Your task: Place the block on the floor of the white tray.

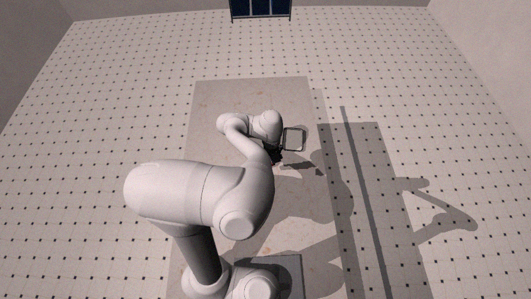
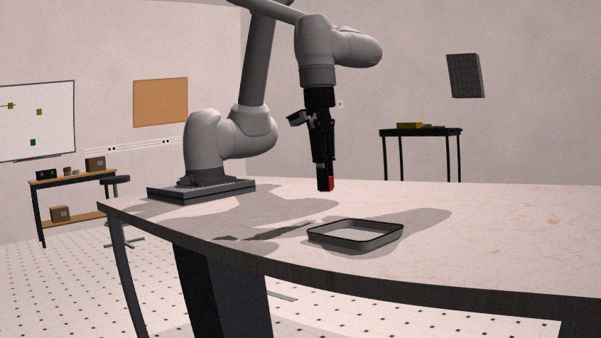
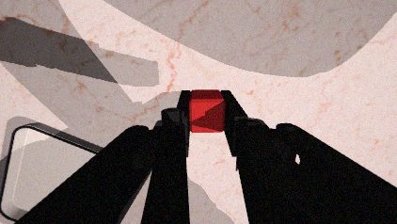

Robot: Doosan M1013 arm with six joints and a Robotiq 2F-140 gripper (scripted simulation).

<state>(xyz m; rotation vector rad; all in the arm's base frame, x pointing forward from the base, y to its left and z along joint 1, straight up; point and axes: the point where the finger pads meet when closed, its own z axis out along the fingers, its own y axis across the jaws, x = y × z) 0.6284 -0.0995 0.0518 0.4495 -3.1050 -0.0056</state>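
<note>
Block: red cube (image 3: 206, 111), small, flat-faced, sharp-edged; held between the fingertips and hanging in the air above the table, not over the tray.
Handling: judged rigid and light; the faces look smooth, so a slip is possible if the clamp eases. No sign of fragility.
Hold point: two opposite side faces are taken, near the finger ends; the bottom face is free, which suits setting it down flat.
Gripper: gripper (image 2: 325, 178) clenched on the block, pointing straight down, jaws narrow and parallel. Pads (image 3: 182, 113) press the cube's left and right faces in the wrist view.
Tray: tray (image 2: 355, 241) with dark rim and pale floor, resting on the table, beside and below the gripper; nothing seen in it. In the wrist view it lies at the lower left (image 3: 28, 141).
Table: marbled top (image 2: 483, 235), crossed by the arm's shadows.
Status: block lifted, placement not yet done; a sideways carry and a descent appear to be needed.
</note>
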